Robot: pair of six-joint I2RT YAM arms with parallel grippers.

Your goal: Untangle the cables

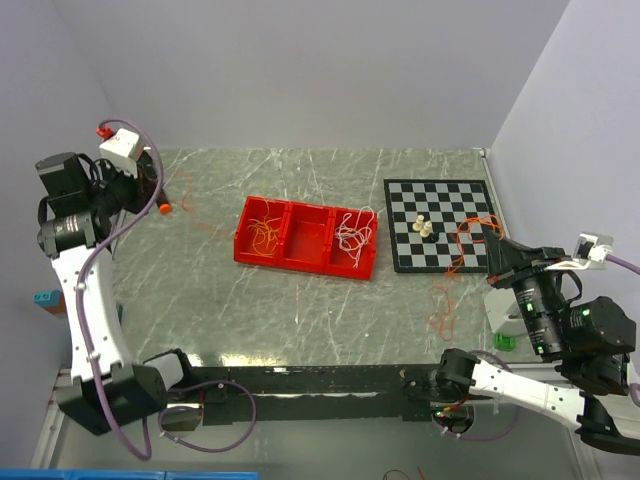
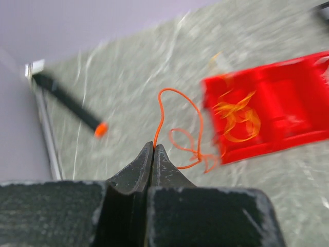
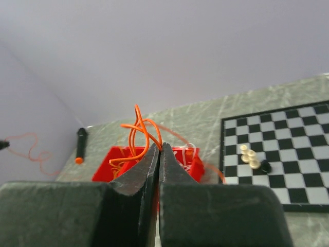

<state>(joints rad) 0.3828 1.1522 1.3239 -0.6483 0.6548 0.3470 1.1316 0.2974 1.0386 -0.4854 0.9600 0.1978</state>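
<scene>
Pinching an orange cable (image 3: 139, 126) tight, right gripper (image 3: 160, 146) hangs at the chessboard (image 1: 440, 255) edge. Mid-table, red tray (image 1: 300, 262) w/ yellow cables (image 1: 263, 232) + white cables (image 1: 352, 235). Far left, left gripper (image 2: 154, 146) also nips orange cable, prob. arms set wide apart to loosen tangles.

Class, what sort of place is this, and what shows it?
Likely a robotics lab bench: left arm and right arm mounted at a table, a red tray of cables, a chessboard as props.

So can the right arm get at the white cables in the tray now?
Probably not yet: the right gripper is shut on an orange cable. The white cables lie uncovered in the red tray.
</scene>
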